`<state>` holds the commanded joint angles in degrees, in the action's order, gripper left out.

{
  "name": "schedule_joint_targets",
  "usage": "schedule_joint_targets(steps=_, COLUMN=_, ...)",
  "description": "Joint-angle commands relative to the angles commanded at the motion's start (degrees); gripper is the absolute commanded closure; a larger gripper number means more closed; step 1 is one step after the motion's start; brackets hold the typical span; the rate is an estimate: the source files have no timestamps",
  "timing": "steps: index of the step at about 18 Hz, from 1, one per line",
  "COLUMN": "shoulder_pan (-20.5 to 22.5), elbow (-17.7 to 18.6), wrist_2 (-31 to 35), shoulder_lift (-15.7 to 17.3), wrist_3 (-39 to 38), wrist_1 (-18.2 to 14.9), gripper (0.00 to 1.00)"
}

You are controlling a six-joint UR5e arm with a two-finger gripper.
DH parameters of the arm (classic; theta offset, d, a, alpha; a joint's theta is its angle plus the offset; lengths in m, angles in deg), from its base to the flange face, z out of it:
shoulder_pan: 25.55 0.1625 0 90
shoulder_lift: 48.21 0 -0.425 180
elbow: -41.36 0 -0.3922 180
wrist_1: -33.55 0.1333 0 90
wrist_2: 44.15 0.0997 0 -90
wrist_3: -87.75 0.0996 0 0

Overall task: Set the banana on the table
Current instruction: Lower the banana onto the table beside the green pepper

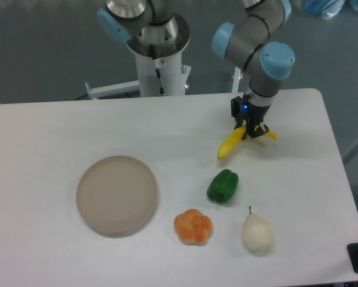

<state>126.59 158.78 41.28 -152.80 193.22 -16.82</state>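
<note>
Overhead, from the fixed camera, your tool (249, 128) was clenched on the banana (230, 144) near its middle, over the far right part of the worktop (47, 137). You could see the banana's longer end slanting down to the near left of the fingers, while its short tip poked out on the right side. Whether the fruit touched the surface or hung just above it could not be told from this angle. Your arm reached in from the far side, its blue-capped wrist directly above the tool.

Nearer to you, just beyond the banana's lower end, a green pepper (223, 186) lay on the worktop. Near right of it stood a pale pear (256, 232) with a dark stem, and near left of the pepper sat an orange knotted bun (193, 226). Well to the left lay a round beige plate (117, 195), apart from all of them.
</note>
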Motion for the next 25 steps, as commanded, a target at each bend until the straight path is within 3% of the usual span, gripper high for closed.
schedule_joint_targets(steps=15, shoulder_pan=-1.41, elbow=-0.88, wrist_2=1.59, shoulder_lift=-2.11, wrist_3=-0.44, wrist_1=0.44, gripper=0.68)
schedule_joint_targets(steps=17, shoulder_pan=-1.41, elbow=-1.05, wrist_2=1.59, shoulder_lift=-2.11, wrist_3=-0.53, wrist_1=0.44, gripper=0.58)
schedule_joint_targets(steps=19, shoulder_pan=-1.32, elbow=-1.23, wrist_2=1.5, shoulder_lift=-2.02, wrist_3=-0.7, wrist_1=0.79, gripper=0.24)
schedule_joint_targets(steps=20, shoulder_pan=-1.32, elbow=-1.49, wrist_2=1.5, shoulder_lift=-1.93, wrist_3=-0.7, wrist_1=1.05, gripper=0.15)
schedule_joint_targets(steps=25, shoulder_pan=-1.15, elbow=-3.69, wrist_2=1.15, shoulder_lift=-1.58, wrist_3=-1.14, wrist_1=0.97, gripper=0.01)
